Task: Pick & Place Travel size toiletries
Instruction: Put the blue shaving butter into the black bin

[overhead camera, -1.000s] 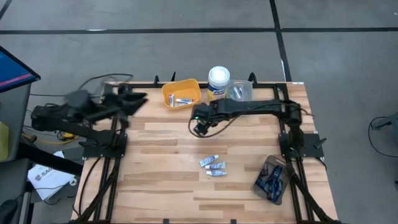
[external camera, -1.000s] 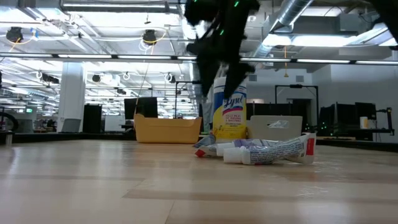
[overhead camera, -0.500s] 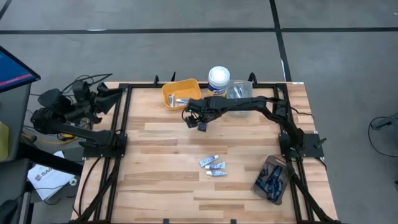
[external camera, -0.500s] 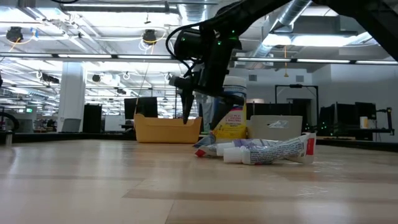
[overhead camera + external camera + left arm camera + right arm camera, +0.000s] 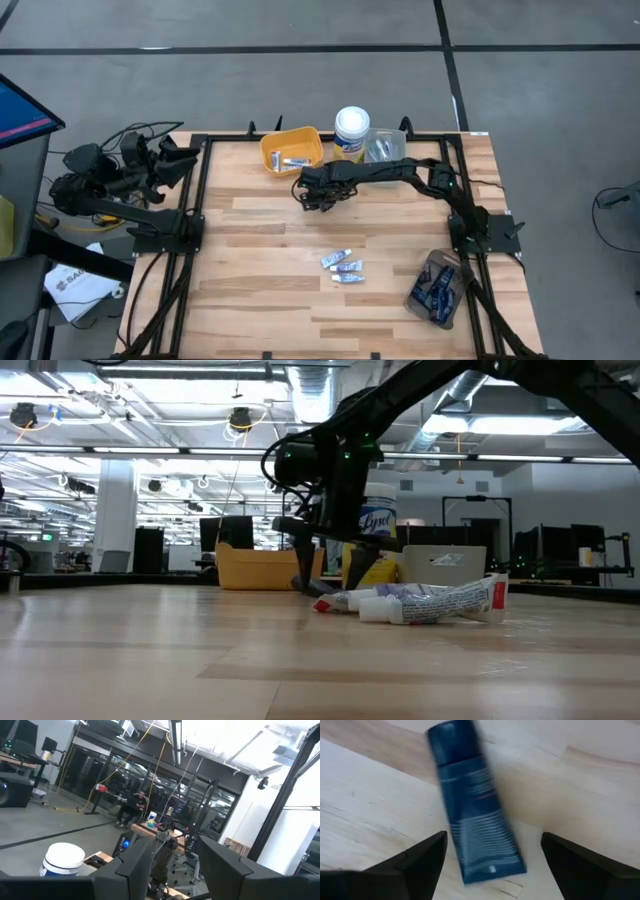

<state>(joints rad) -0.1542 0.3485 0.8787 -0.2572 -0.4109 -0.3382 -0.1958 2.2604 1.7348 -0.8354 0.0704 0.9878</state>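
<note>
Right gripper [image 5: 312, 195] low, spread wide over navy tube [image 5: 475, 805]; left gripper [image 5: 180, 155] parked, spread.

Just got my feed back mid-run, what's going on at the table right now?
The right gripper is low over the wood near the yellow bin, fingers open on either side of a dark navy tube lying flat on the table, not gripped. A few white-and-blue tubes lie mid-table, and three more sit in the bin. The left gripper waits off the table's left edge.
</note>
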